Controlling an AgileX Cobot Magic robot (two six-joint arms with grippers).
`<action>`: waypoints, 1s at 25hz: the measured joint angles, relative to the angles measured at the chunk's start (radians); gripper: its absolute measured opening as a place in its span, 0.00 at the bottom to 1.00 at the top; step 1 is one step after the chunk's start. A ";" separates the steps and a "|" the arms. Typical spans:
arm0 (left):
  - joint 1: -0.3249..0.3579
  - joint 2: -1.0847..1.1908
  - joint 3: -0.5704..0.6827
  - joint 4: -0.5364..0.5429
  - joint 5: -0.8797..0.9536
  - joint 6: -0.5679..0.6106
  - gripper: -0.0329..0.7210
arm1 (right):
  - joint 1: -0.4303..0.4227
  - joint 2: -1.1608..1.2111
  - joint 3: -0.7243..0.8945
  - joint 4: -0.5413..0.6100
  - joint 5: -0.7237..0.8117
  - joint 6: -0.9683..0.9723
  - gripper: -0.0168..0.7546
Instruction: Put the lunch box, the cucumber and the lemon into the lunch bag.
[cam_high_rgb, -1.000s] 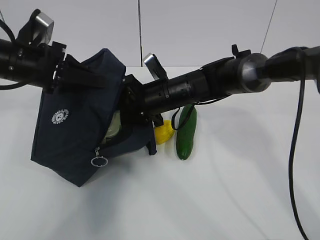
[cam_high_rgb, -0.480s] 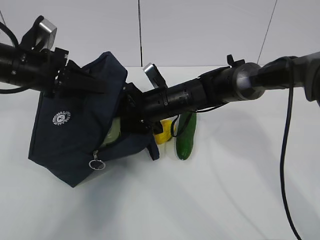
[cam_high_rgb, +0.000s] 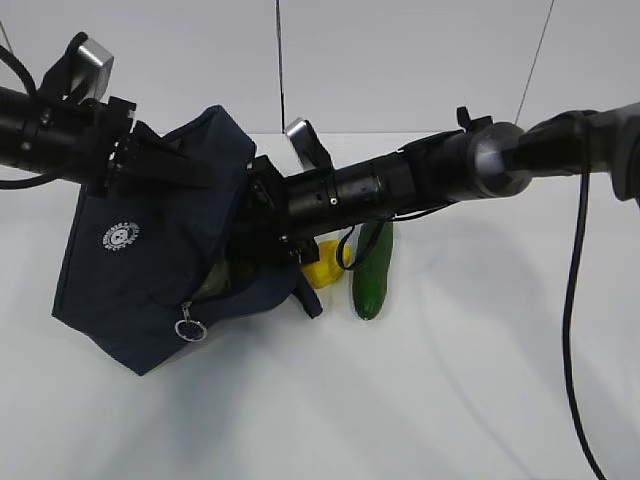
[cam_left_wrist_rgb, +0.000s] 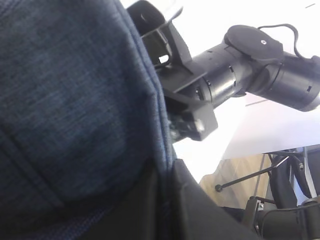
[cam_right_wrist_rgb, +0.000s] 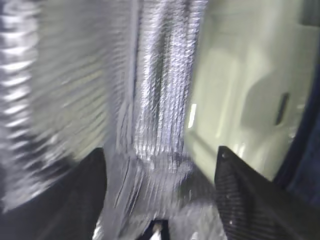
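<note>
My left gripper (cam_high_rgb: 150, 165) holds the navy lunch bag (cam_high_rgb: 150, 270) up by its top edge, so the bag hangs tilted over the table. In the left wrist view the fabric (cam_left_wrist_rgb: 75, 100) is pinched between the shut jaws of the left gripper (cam_left_wrist_rgb: 167, 200). My right arm reaches into the bag's mouth, where its gripper (cam_right_wrist_rgb: 161, 152) stands open against the silver lining (cam_right_wrist_rgb: 150, 75). The pale green lunch box (cam_right_wrist_rgb: 245, 90) lies inside the bag, just beyond the right finger and free of it. The lemon (cam_high_rgb: 325, 266) and the cucumber (cam_high_rgb: 372, 268) lie on the table beside the bag.
A silver ring pull (cam_high_rgb: 188, 328) dangles from the bag's zipper below the opening. The right arm (cam_high_rgb: 420, 180) stretches over the lemon and cucumber. White table (cam_high_rgb: 420, 400) spreads in front and to the right; a black cable (cam_high_rgb: 570, 300) hangs at the right.
The right gripper's jaws have spread wider inside the bag, and the lunch box has sunk deeper, showing less at the opening. The bag has shifted slightly left and down.
</note>
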 joint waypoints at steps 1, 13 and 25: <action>0.000 0.000 0.000 0.000 0.005 0.000 0.06 | -0.006 0.000 0.000 0.000 0.019 -0.017 0.68; 0.000 0.000 0.000 0.000 0.043 -0.009 0.06 | -0.019 -0.099 0.000 -0.174 0.081 0.010 0.68; 0.000 0.000 0.000 -0.067 0.043 -0.021 0.06 | -0.019 -0.247 -0.024 -0.589 0.047 0.285 0.68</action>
